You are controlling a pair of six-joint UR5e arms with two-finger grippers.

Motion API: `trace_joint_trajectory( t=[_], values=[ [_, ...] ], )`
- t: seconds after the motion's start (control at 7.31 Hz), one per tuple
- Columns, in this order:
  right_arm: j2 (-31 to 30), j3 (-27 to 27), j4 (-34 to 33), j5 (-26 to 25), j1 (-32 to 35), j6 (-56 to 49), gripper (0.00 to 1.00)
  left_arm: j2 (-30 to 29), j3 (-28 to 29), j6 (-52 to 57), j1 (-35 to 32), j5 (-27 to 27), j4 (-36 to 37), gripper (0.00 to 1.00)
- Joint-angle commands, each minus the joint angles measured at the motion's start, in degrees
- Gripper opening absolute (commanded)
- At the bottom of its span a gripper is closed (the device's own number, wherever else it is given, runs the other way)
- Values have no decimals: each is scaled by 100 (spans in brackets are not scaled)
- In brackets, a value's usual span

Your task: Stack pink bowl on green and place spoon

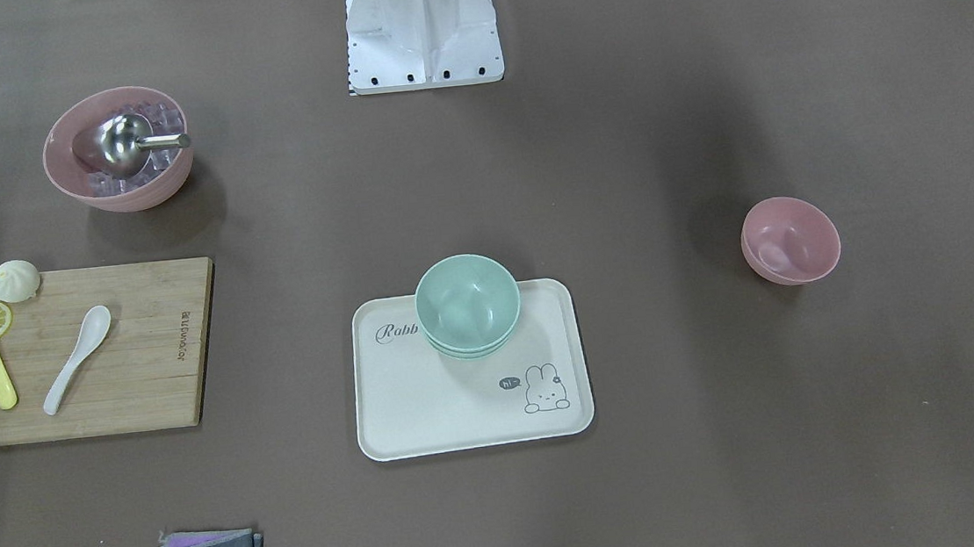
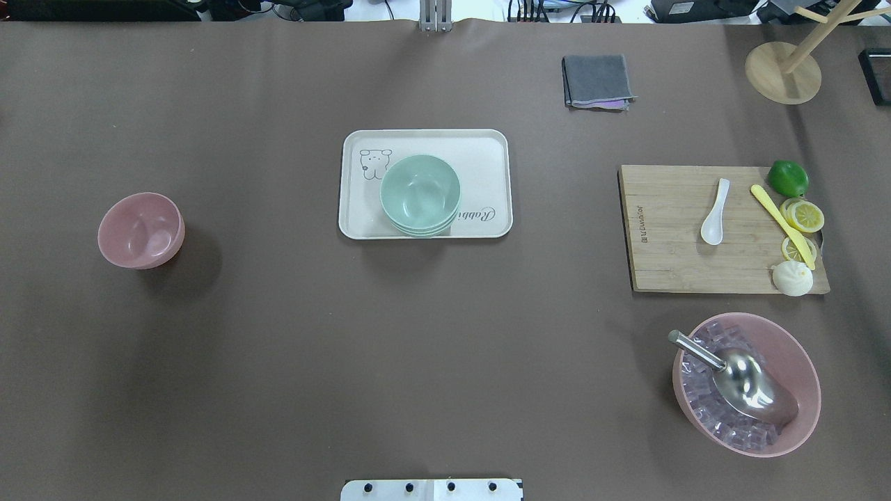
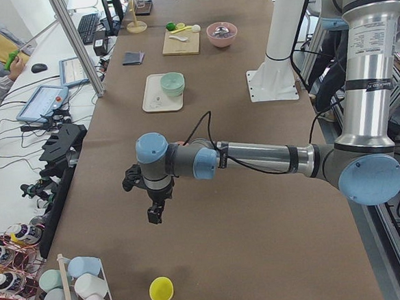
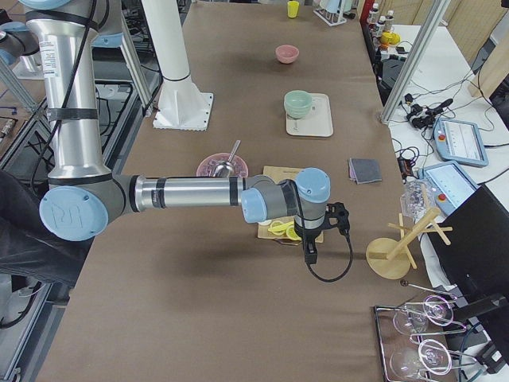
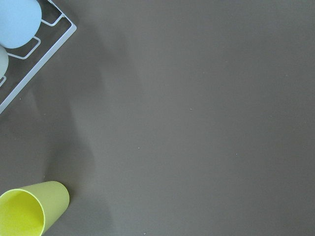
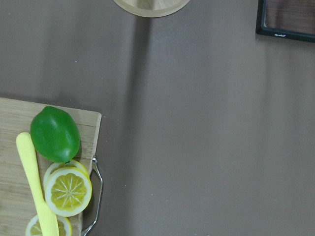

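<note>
Risk — grabbing the iced bowl (image 2: 797, 351), lower right, instead of the pink bowl (image 2: 141, 230) at left. Whether left gripper (image 3: 153, 212) and right gripper (image 4: 308, 253) are spread — cannot tell.

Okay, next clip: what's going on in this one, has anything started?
Nothing is being handled yet. The small pink bowl sits alone on the robot's left side, the green bowls stand stacked on the tray mid-table, and the white spoon lies on the cutting board on its right. The left hand hangs over bare table near a yellow cup; the right hand hangs over the board's outer end. Whether either hand is open cannot be told.
</note>
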Motion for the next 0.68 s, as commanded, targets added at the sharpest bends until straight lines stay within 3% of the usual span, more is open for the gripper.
trace_joint_trajectory(
  t=[0.0,0.55],
  values=[
    [-12,9,63,44,-23,-48,100,6,-34,-1,18,-5,-39,98],
    [-144,26,520,456,-136,22,100,-38,-113,-253,201,-101,-5,98]
  ],
)
